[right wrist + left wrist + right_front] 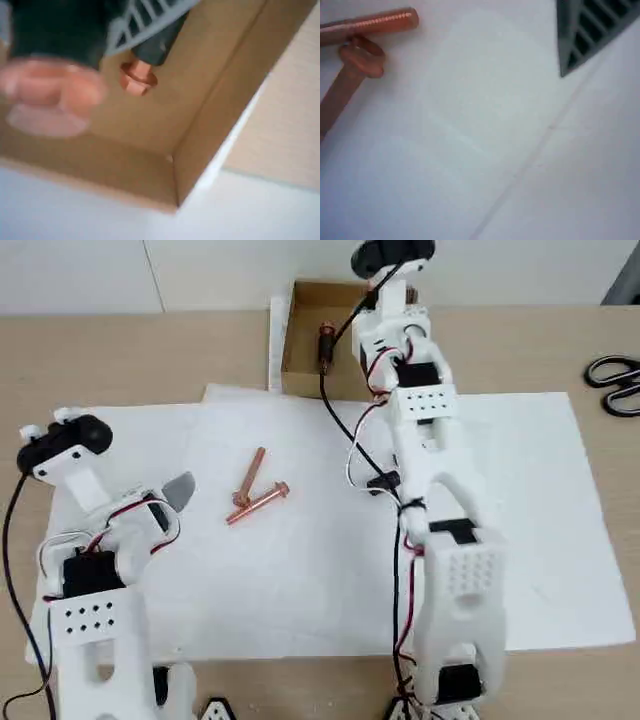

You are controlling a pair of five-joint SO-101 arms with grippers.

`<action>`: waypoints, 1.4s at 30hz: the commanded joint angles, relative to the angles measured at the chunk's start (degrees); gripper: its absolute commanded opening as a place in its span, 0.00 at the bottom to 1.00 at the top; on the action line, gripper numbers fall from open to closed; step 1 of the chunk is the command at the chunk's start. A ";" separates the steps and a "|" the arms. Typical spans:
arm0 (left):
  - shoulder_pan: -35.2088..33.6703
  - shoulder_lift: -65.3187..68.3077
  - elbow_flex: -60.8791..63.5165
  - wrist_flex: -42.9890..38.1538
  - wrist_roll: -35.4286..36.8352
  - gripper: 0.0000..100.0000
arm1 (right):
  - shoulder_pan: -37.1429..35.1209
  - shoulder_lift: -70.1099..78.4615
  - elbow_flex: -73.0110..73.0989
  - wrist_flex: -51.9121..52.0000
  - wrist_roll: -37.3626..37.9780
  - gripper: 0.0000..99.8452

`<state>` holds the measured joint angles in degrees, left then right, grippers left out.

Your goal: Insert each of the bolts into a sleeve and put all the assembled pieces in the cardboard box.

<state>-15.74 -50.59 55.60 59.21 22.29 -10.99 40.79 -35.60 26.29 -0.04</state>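
- Presently the right claw [142, 27] sits inside the cardboard box [283, 340], over an assembled piece [326, 343]. A copper bolt head [137, 80] pokes from a dark sleeve [155, 50]. I cannot tell whether the claw is clamped on the piece or free of it.
- Risk: if the piece is held and gets released head-down, the bolt could slide out of the sleeve. Nothing I can see locks the two together.
- Risk: the piece lies close to a box wall. A claw lifting out at an angle could catch that wall and drag the box, which looks light, across the counter [120, 350].
- Risk: a black cable [335, 405] trails past the box's near edge and might snag the rim.
- A blurred pinkish shape [50, 95] sits close to the right wrist lens. I cannot tell what it is.
- The left claw [178, 490] hangs over the white paper [500, 500], near two bare bolts [250, 478] [258, 504]. I cannot tell whether it is apart or together, and nothing is seen in it.
- Risk: the bolts lie in a narrow V, one's head touching or almost touching the other's threaded shank. Closing on one would likely knock the other, and round shanks roll.
- Risk: the paper looks like loose overlapping sheets. A claw coming in low could catch an edge and shift both bolts.
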 commanded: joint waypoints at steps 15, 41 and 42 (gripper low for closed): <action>0.09 -1.41 -2.33 0.53 -0.09 0.32 | -1.27 8.84 -8.09 -1.98 0.79 0.28; 0.18 -1.41 -2.59 3.69 -11.87 0.32 | 0.92 8.48 -58.73 70.37 -10.20 0.20; 0.18 -1.41 -2.59 3.69 -11.87 0.32 | 1.71 8.48 -57.85 70.55 -10.73 0.20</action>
<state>-15.74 -50.68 55.60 62.46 10.86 -11.60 50.90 -92.57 94.95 -7.96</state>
